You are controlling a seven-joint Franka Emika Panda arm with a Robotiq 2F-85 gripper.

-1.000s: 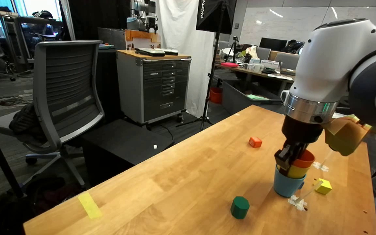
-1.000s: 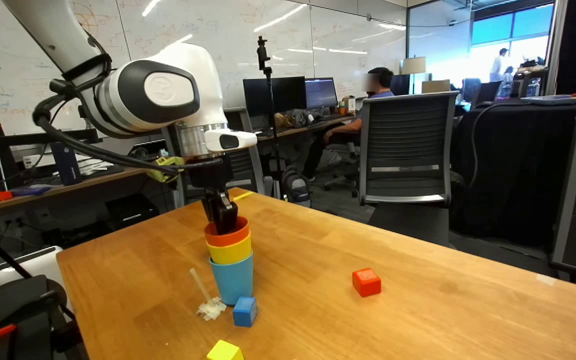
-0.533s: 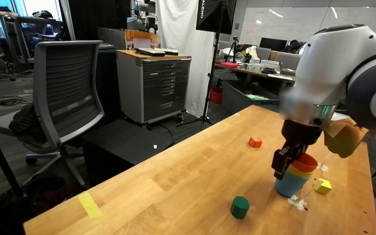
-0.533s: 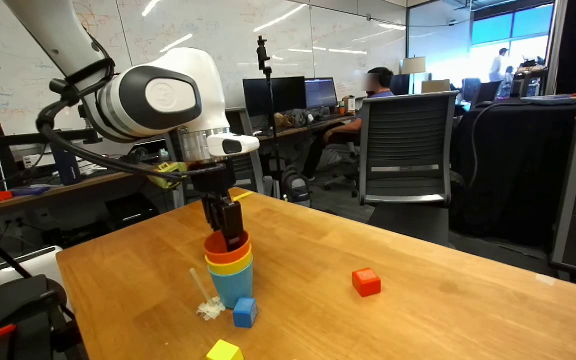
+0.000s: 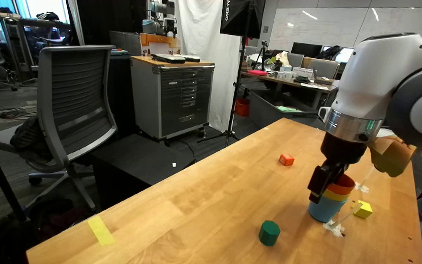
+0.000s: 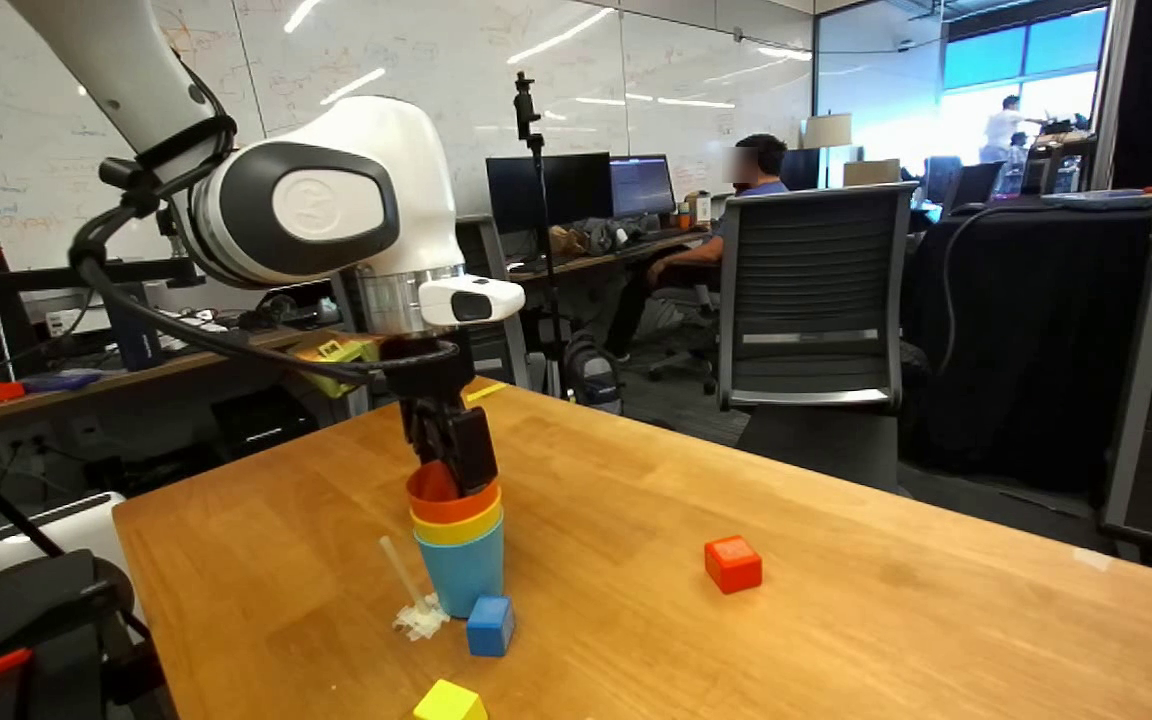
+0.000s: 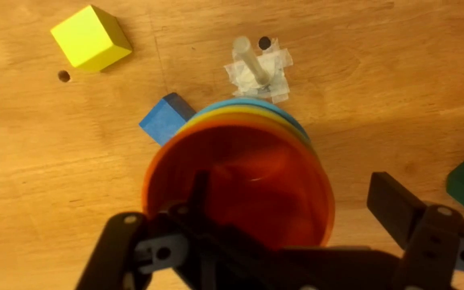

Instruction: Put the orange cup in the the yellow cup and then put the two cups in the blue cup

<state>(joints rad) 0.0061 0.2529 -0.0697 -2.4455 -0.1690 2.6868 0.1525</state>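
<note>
Orange cup [image 6: 448, 509] sits in the yellow cup [image 6: 456, 533], both in the blue cup [image 6: 466, 574], nested by taper; your gripper [image 7: 294, 191], fingers spread wide astride the rim, holds nothing, presumably to free them.

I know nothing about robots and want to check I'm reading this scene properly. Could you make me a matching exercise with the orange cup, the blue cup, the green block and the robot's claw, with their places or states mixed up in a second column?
Things
1. orange cup
2. blue cup
3. green block
4. gripper (the claw)

Places or states
A. on the table, apart from the cups
B. open, its jaws standing wide apart
C. outermost, around the yellow cup
D. nested inside the yellow cup

Right pairs: 1-D, 2-C, 3-A, 4-B
</note>
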